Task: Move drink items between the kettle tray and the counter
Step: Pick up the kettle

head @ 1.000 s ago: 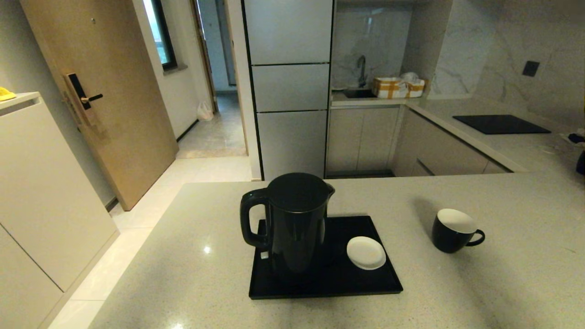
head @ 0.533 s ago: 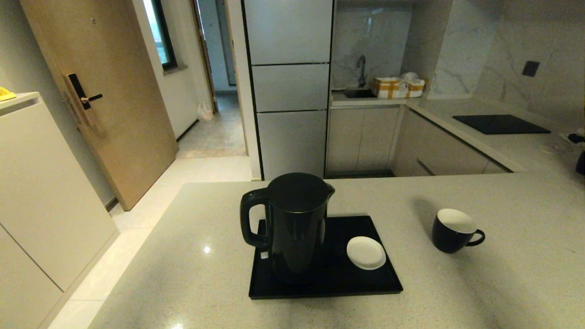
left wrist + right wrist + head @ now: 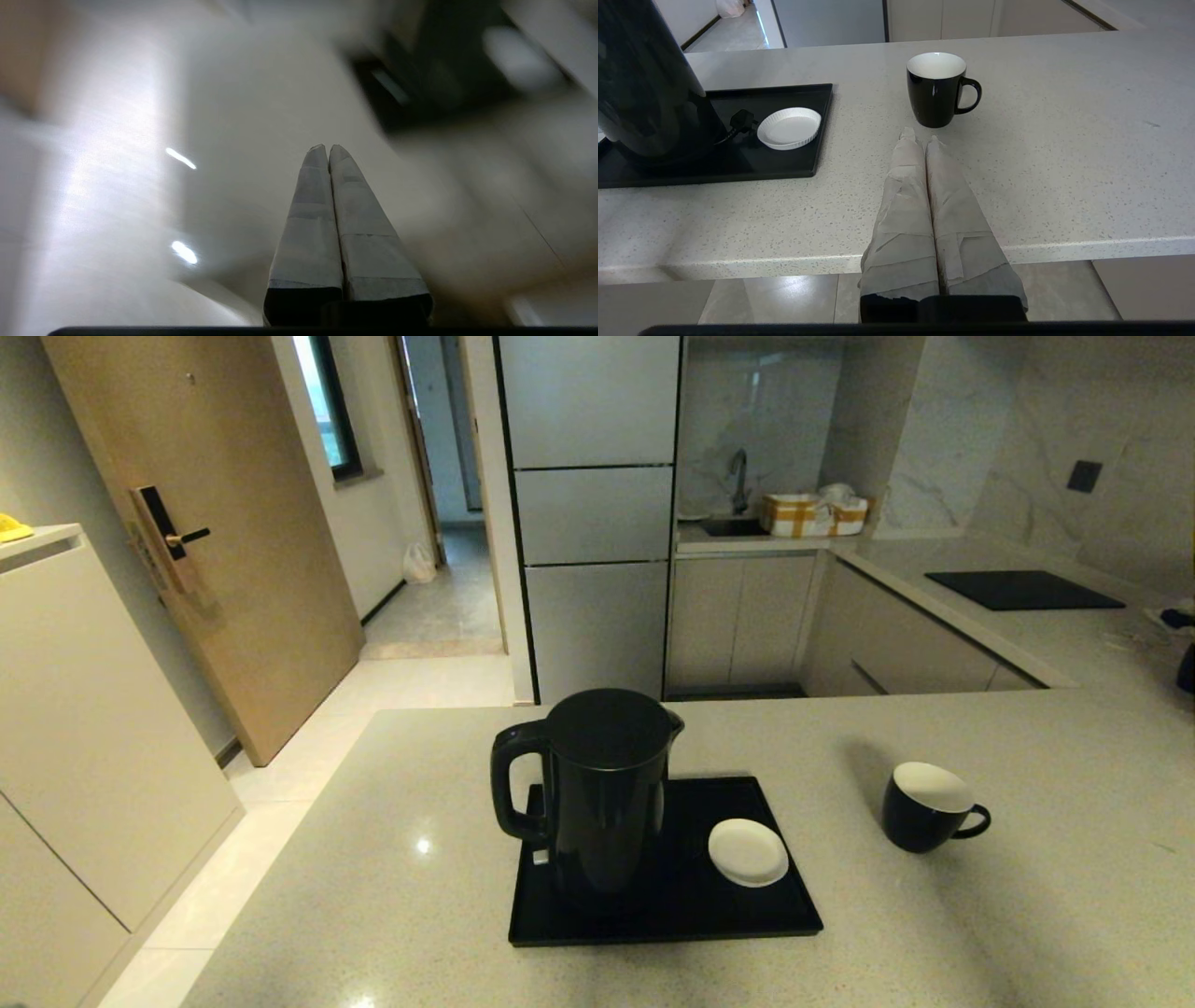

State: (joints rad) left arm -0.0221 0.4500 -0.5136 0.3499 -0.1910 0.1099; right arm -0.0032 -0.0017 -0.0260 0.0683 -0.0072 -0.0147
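The tall black kettle [image 3: 597,793] stands on the left half of the flat black tray [image 3: 738,915], handle to the left. The small black mug [image 3: 924,807], white inside, sits on the speckled counter [image 3: 1027,915] to the right of the tray, handle pointing right. In the right wrist view my right gripper [image 3: 920,136] is shut and empty, over the counter's near edge just short of the mug [image 3: 937,88]. My left gripper [image 3: 326,148] is shut and empty over a pale surface, with the dark tray blurred beyond it. Neither arm shows in the head view.
A small white saucer [image 3: 747,851] lies on the tray's right half, and a black plug and cord [image 3: 738,122] rest beside the kettle. A black hob panel [image 3: 1022,588] is set in the far right worktop. Open floor lies left of the counter.
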